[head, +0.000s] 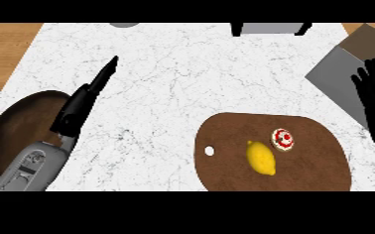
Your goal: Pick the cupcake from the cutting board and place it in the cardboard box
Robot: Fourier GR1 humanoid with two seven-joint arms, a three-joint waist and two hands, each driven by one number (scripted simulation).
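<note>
Head view: a white marbled counter [183, 74] fills most of the frame, with wood showing at the upper left and upper right corners.

A brown cutting board [315, 173] lies at the lower right, rounded, with a small white hole near its left edge. The cupcake [282, 139] sits on the board's upper middle, seen from above as a pale round with red on top. Just below and left of it lies a lemon [261, 158], close to the cupcake; whether they touch cannot be told.

The left hand [86, 99] reaches in from the lower left on its grey forearm, fingers straight and together, pointing up and to the right over the bare counter. It holds nothing. The cupcake lies well apart from it, far to its right and a little lower in the frame, across a wide stretch of counter.

The right hand [364, 91] shows only at the right edge, fingers up and spread, holding nothing. The cupcake is below and left of it, nearer to this hand than to the left one, but still apart.

Beside the right hand, a grey flat panel [333, 72] slants in at the upper right, likely the box. A dark brown round shape [29, 114] lies under the left forearm. A grey object with black legs [271, 28] stands at the top edge.
</note>
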